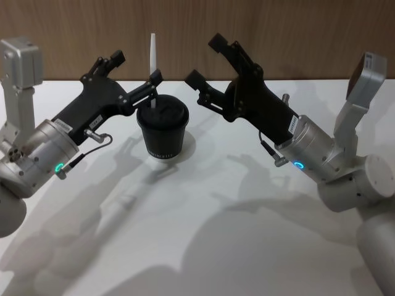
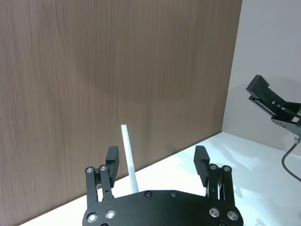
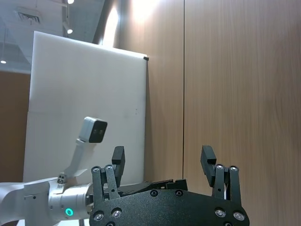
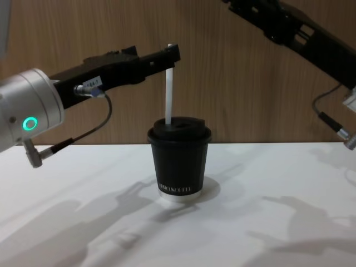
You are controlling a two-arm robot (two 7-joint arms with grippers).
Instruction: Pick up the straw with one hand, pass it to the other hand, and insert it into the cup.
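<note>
The black cup [image 1: 162, 132] with its lid stands on the white table [image 1: 203, 234], and the white straw [image 1: 152, 52] stands upright in the lid. In the chest view the straw [image 4: 168, 94] rises well above the cup [image 4: 179, 161]. My left gripper [image 1: 137, 69] reaches in from the left at the height of the straw's top, open. In the left wrist view the straw [image 2: 128, 155] sits between the spread fingers [image 2: 113, 160], close to one of them but apart from it. My right gripper [image 1: 205, 60] hangs open above and to the right of the cup, holding nothing.
A wooden wall [image 1: 278, 37] runs close behind the table's far edge. A thin dark cable [image 4: 94, 125] loops under my left wrist. The right arm [image 4: 311, 44] slants across the upper right of the chest view. Bare table lies in front of the cup.
</note>
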